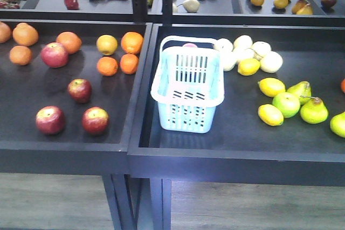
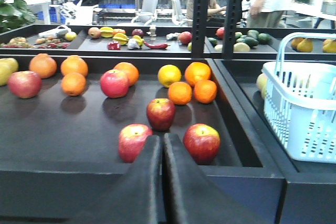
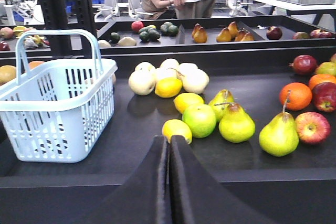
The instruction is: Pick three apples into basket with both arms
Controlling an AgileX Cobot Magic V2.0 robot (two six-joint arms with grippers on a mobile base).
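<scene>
Apples (image 2: pixel 161 114) lie just ahead of the left claw (image 2: pixel 161 139), which like the right claw (image 3: pixel 169 140) points level, closed and empty.

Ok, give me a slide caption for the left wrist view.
Shut left gripper facing red apples and oranges, basket at right.

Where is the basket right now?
In the front view the basket stands at the left end of the right tray, with pale round fruits just behind it.

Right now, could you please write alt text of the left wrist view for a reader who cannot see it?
The left tool, shut and empty, points across a dark tray at three red apples close ahead, with oranges behind them and a pale blue basket at the right edge.
</scene>
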